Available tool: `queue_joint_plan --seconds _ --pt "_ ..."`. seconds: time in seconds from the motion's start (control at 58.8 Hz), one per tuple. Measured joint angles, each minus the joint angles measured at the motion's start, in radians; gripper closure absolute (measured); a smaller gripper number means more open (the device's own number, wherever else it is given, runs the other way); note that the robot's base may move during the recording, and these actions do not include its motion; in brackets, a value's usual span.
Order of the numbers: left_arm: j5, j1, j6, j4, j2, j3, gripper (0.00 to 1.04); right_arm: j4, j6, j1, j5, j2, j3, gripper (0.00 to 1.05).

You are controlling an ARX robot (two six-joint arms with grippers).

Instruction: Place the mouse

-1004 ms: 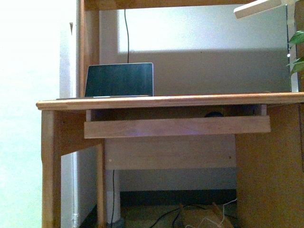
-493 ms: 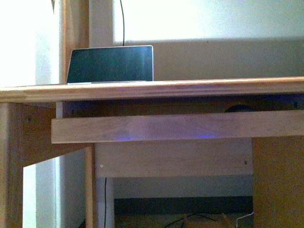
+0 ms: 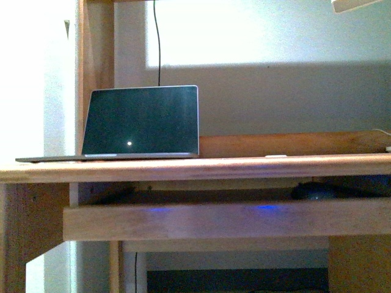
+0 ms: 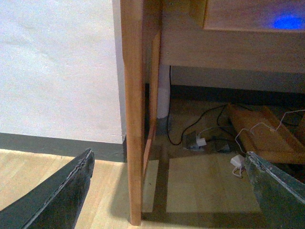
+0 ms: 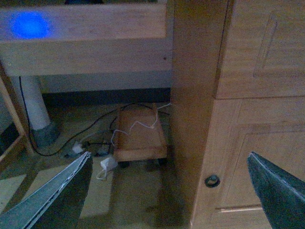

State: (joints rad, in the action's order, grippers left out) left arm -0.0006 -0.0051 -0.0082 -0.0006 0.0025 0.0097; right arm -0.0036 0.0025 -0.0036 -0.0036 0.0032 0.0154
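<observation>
Right now the mouse (image 3: 311, 191) lies on the pull-out tray (image 3: 226, 221) under the desk top (image 3: 195, 168), toward the right end. It is half hidden behind the tray's front rail, so only its dark domed top shows. An open laptop (image 3: 142, 122) stands on the desk top, well to the left of the mouse.

Handling, as a judgement: the mouse looks light and rigid, with a smooth plastic shell that is probably slippery on the dome. The best hold is likely across the two long flanks, low down, not on the curved top, where the pads would slide off. The narrow gap between tray and desk top may crowd the approach.

The left gripper (image 4: 169, 156) has its jaws spread wide and empty. Only the floor, a desk leg (image 4: 133, 114) and loose cables (image 4: 205, 138) show between the fingers. The right gripper (image 5: 169, 157) is also wide apart and holds nothing, facing the space under the desk and a cabinet door (image 5: 257, 119). Neither gripper touches anything, and both hang below tray level.
</observation>
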Motion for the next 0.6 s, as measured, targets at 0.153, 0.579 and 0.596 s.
queue_joint_plan --seconds 0.153,0.579,0.596 --pt "0.000 0.000 0.000 0.000 0.000 0.000 0.08 0.000 0.000 0.000 0.000 0.000 0.000 0.07" --pt "0.000 0.000 0.000 0.000 0.000 0.000 0.08 0.000 0.000 0.000 0.000 0.000 0.000 0.07" --pt "0.015 0.004 -0.012 -0.006 0.004 0.002 0.08 0.000 0.000 0.000 0.001 0.000 0.000 0.07"
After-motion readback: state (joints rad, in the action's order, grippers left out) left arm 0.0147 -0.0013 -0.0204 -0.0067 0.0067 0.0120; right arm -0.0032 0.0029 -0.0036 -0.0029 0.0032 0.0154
